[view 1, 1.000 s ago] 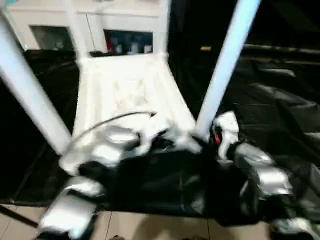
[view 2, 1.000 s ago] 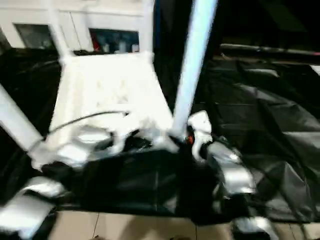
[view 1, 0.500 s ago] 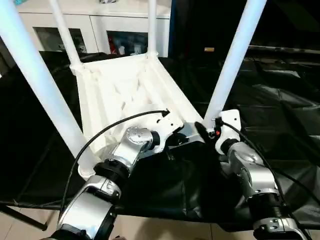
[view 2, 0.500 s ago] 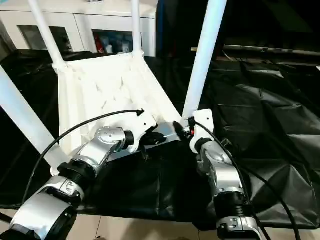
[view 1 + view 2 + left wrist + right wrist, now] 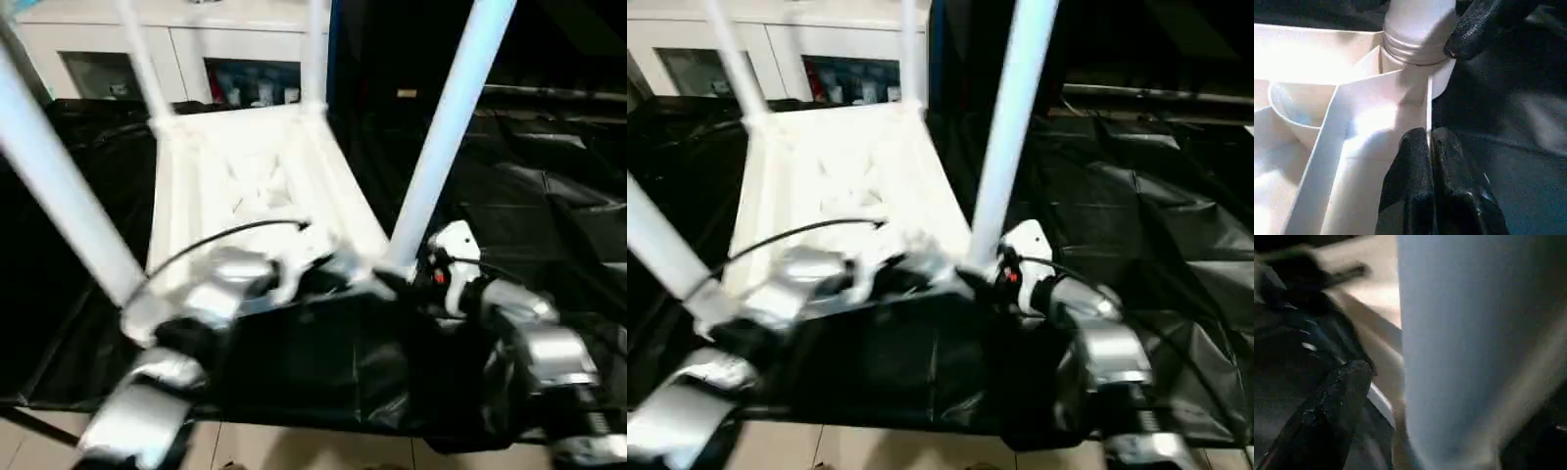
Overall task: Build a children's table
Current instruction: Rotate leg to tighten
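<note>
My left tool [image 5: 1429,147] is pinching the thin rim of the children's table [image 5: 250,186] at its near right corner. My right tool [image 5: 1347,382] sits at the base of the near right leg [image 5: 446,127]; I cannot tell how far its fingers are spread. The children's table lies upside down on the black sheet [image 5: 549,215], its four legs standing up from the corner sockets, with white cabinets [image 5: 108,54] behind.

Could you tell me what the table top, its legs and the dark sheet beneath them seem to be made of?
Table top: apparently moulded white plastic, smooth with a slight sheen; the thin ribs on its upturned underside suggest moulding.
Near-right leg: likely the same white plastic, a smooth round tube with ridged rings at its base.
Sheet: probably thin black plastic film, glossy, creased and wrinkled.
</note>
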